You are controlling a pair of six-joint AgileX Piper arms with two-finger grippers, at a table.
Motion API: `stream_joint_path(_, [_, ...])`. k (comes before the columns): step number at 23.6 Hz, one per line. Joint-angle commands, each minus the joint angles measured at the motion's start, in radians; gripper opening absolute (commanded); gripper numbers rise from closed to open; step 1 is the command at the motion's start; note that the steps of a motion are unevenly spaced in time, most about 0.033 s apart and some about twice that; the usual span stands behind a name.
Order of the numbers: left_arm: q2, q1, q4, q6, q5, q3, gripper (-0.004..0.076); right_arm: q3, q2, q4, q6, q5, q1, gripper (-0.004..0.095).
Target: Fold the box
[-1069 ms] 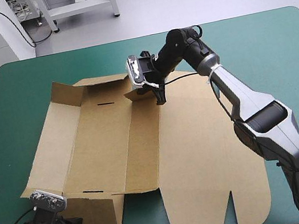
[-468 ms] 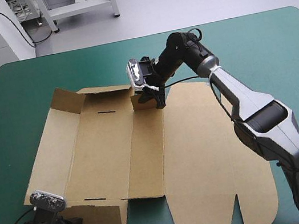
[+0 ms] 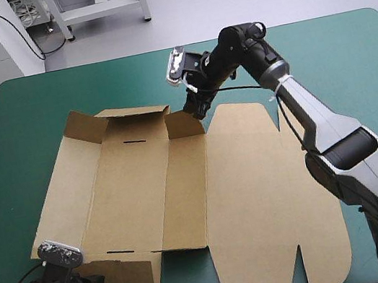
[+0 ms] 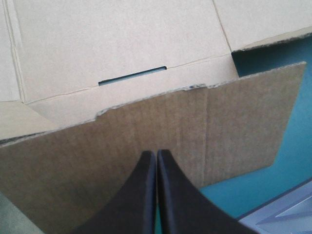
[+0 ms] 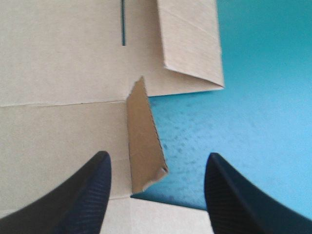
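Currently, the brown box [image 3: 145, 186] is found open on the teal-green tabletop [image 3: 349, 54], toward its left half. A wide lid panel [image 3: 272, 200] is spread flat on the side of the right arm. At the near end a wall [image 3: 129, 277] is raised upright, and at the far end a wall [image 3: 133, 112] is partly lifted, with its left corner flap tilted up.

The right hand [image 3: 196, 105] is held over the far edge of the box, where the tray part meets the lid panel. Its black fingers are spread wide apart and nothing is gripped. A small flap [image 5: 144, 141] is seen standing on edge between them, touched by neither finger, with bare tabletop just beside it.

The left hand [image 4: 156, 153] is kept low at the near left corner of the tabletop. Its black fingers are pressed together into one point, and no board is caught between them. The raised near wall is seen directly ahead of the fingertips, and beyond it a narrow slot [image 4: 132, 75] is visible in the floor of the box.
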Motion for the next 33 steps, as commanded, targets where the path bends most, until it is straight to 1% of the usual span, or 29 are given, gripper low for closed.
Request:
stream_joint_path(1, [0.007, -0.007, -0.014, -0.005, -0.044, -0.028, -0.0008, -0.039, -0.126, -0.028, 0.16, 0.01, -0.019, 0.0361])
stream_joint_path(2, [0.007, -0.007, -0.014, -0.005, -0.044, -0.028, -0.0008, -0.039, -0.139, -0.035, 0.191, 0.01, -0.024, 0.0304])
stream_joint_path(3, [0.007, -0.007, -0.014, -0.005, -0.044, -0.028, -0.0008, -0.039, -0.159, -0.067, 0.258, 0.01, -0.034, 0.02])
stream_joint_path(4, [0.007, -0.007, -0.014, -0.005, -0.044, -0.028, -0.0008, -0.039, -0.169, -0.089, 0.296, 0.01, -0.043, 0.0144])
stream_joint_path(5, [0.007, -0.007, -0.014, -0.005, -0.044, -0.028, -0.0008, -0.039, -0.18, -0.137, 0.373, 0.01, -0.057, 0.0042])
stream_joint_path(6, [0.007, -0.007, -0.014, -0.005, -0.044, -0.028, -0.0008, -0.039, -0.185, -0.157, 0.401, 0.01, -0.063, 0.0003])
stream_joint_path(7, [0.007, -0.007, -0.014, -0.005, -0.044, -0.028, -0.0008, -0.039, -0.191, -0.205, 0.464, 0.01, -0.084, -0.0018])
stream_joint_path(9, [0.007, -0.007, -0.014, -0.005, -0.044, -0.028, -0.0008, -0.027, -0.207, -0.234, 0.531, 0.01, -0.113, -0.0019])
stream_joint_path(11, [0.007, -0.007, -0.014, -0.005, -0.044, -0.028, -0.0008, 0.016, -0.245, -0.225, 0.581, 0.012, -0.146, -0.0019])
stream_joint_path(12, [0.007, -0.007, -0.014, -0.005, -0.044, -0.028, -0.0008, 0.079, -0.281, -0.225, 0.591, 0.012, -0.162, -0.0019])
stream_joint_path(13, [0.007, -0.007, -0.014, -0.005, -0.044, -0.028, -0.0008, 0.12, -0.31, -0.225, 0.591, 0.012, -0.171, -0.0019])
stream_joint_path(15, [0.007, -0.007, -0.014, -0.005, -0.044, -0.028, -0.0008, 0.266, -0.385, -0.234, 0.562, 0.012, -0.185, -0.0019])
stream_joint_path(18, [0.007, -0.007, -0.014, -0.005, -0.044, -0.028, -0.0008, 0.516, -0.52, -0.232, 0.56, 0.01, -0.206, -0.0019])
stream_joint_path(20, [0.007, -0.007, -0.014, -0.005, -0.044, -0.028, -0.0008, 0.622, -0.582, -0.236, 0.558, 0.004, -0.206, -0.0017])
stream_joint_path(24, [0.007, -0.007, -0.024, -0.005, -0.04, -0.031, -0.0008, 0.793, -0.702, -0.225, 0.553, -0.036, -0.206, -0.0017])
stream_joint_path(26, [0.007, -0.007, -0.026, -0.005, -0.019, -0.048, -0.0008, 0.877, -0.759, -0.225, 0.561, -0.056, -0.206, -0.0017])
stream_joint_path(29, [0.007, -0.007, -0.026, -0.005, 0.023, -0.101, -0.0008, 1.004, -0.862, -0.219, 0.567, -0.079, -0.206, -0.0017])
stream_joint_path(33, [0.007, -0.007, -0.026, -0.005, 0.046, -0.19, -0.0008, 1.155, -1.005, -0.215, 0.567, -0.126, -0.206, -0.0017])
